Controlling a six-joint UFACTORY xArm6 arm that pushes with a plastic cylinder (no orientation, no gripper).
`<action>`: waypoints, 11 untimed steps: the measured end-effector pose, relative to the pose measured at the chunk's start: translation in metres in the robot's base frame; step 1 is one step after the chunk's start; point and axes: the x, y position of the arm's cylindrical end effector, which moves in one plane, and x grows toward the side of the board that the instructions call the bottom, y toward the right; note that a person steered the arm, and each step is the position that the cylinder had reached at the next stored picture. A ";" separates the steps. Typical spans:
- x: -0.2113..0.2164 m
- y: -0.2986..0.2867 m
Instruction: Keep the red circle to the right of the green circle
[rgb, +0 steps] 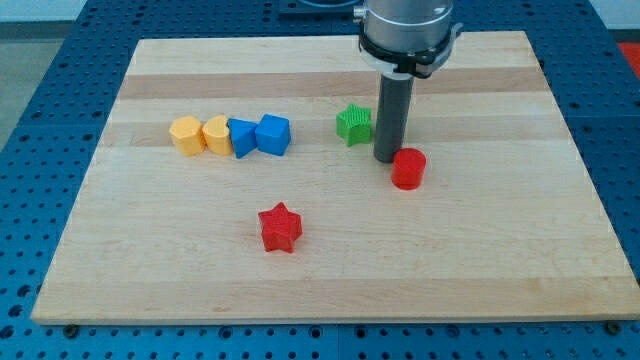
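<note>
The red circle (408, 168) lies right of the board's middle. My tip (388, 160) stands just to its upper left, touching it or nearly so. A green block (353, 123) with a jagged, star-like outline lies just left of the rod, slightly nearer the view's top. The rod stands between this green block and the red circle. No other green block shows; the rod hides a strip of the board behind it.
A red star (280, 227) lies toward the view's bottom, left of centre. A row at the left holds two yellow blocks (186, 133) (216, 133), a blue block (241, 137) and a blue cube (272, 134). The wooden board (500, 260) rests on a blue perforated table.
</note>
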 end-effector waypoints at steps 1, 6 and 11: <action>0.005 -0.019; 0.042 0.067; 0.019 0.069</action>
